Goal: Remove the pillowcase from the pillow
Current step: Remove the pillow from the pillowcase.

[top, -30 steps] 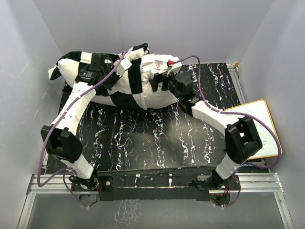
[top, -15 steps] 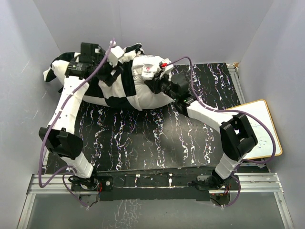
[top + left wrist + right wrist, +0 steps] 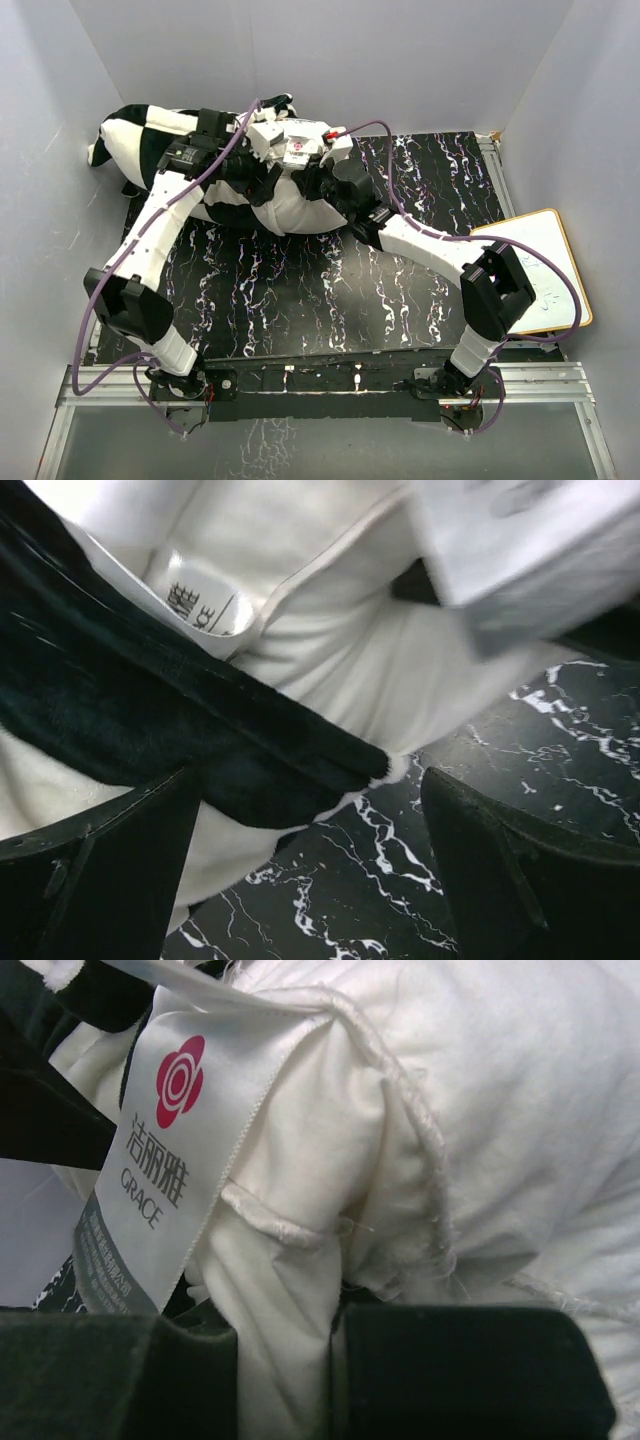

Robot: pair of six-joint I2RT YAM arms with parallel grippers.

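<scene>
Pillowcase is only partly off: it sits at the far left of the table, bunched over most of the pillow, w/ just the pillow's right end & its label bare. R gripper is clamped on the pillow's seam beside the label. L gripper has fingers spread wide, the pillowcase's black plush edge between them, not pinched. Left to do, I'd say: grab that edge & drag it leftwards off the rest

Pillowcase noted in large black-and-white checks; pillow seen plain off-white. Label printed white with a red flower. Tabletop veined white on black.
</scene>
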